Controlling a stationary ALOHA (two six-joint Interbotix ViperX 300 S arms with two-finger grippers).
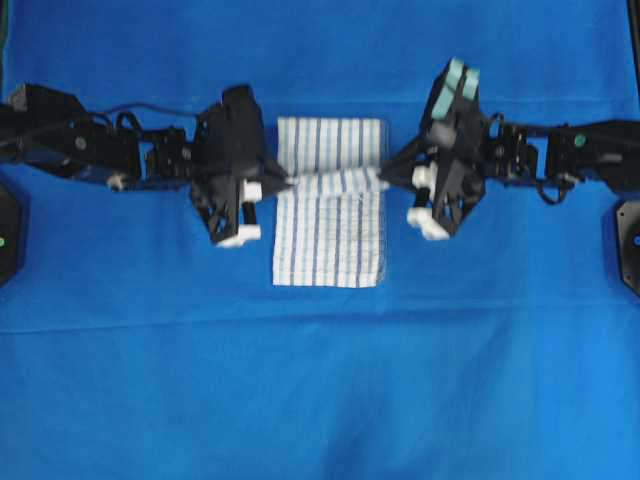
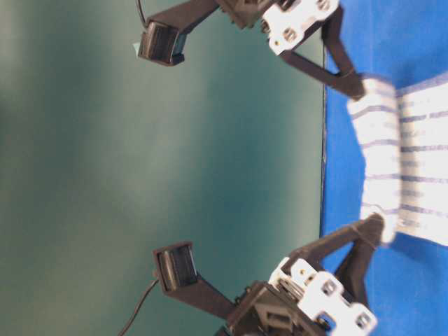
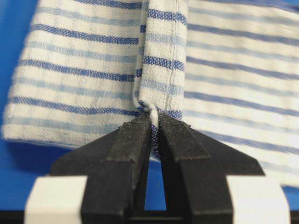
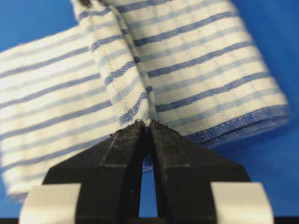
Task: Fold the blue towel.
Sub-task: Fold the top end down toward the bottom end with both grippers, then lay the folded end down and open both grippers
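The blue towel (image 1: 330,205), white with thin blue stripes, lies on the blue table covering (image 1: 320,390) in the overhead view. A raised ridge of cloth runs across its middle between the two grippers. My left gripper (image 1: 285,182) is shut on the towel's left edge; the left wrist view has the pinched fold (image 3: 161,70) rising from the fingertips (image 3: 138,133). My right gripper (image 1: 383,176) is shut on the right edge, and the right wrist view shows the towel (image 4: 196,60) bunched at its fingertips (image 4: 161,133). The table-level view has the towel (image 2: 413,161) stretched between both grippers.
Both black arms (image 1: 90,140) (image 1: 560,150) reach in from the sides at mid-height. Dark base plates sit at the left edge (image 1: 8,235) and the right edge (image 1: 630,245). The blue covering spreads all around the towel.
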